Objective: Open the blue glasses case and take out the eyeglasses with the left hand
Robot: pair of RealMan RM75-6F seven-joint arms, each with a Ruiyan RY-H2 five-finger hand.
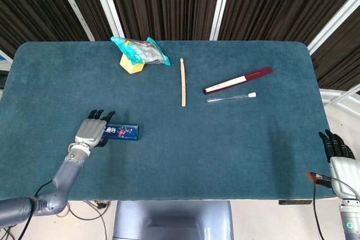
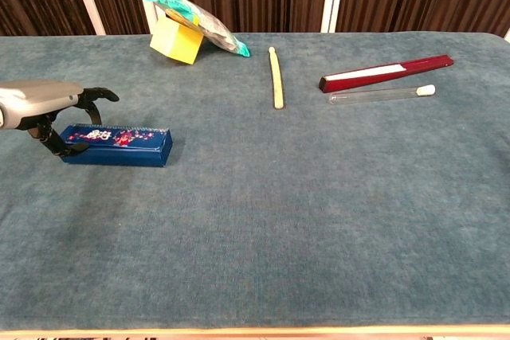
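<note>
The blue glasses case (image 1: 122, 132) (image 2: 119, 145) lies closed and flat on the teal table (image 1: 225, 150), near the front left. My left hand (image 1: 91, 130) (image 2: 40, 101) sits at the case's left end, fingers curved over the top of that end and the thumb down beside it, touching it. No eyeglasses show. My right hand (image 1: 340, 158) hangs off the table's front right corner with straight fingers, holding nothing; the chest view does not show it.
A teal snack packet (image 1: 140, 50) leans on a yellow block (image 1: 129, 64) at the back left. A wooden stick (image 1: 183, 81) lies mid-table. A dark red slim case (image 1: 238, 80) and a clear tube (image 1: 230, 98) lie to the right.
</note>
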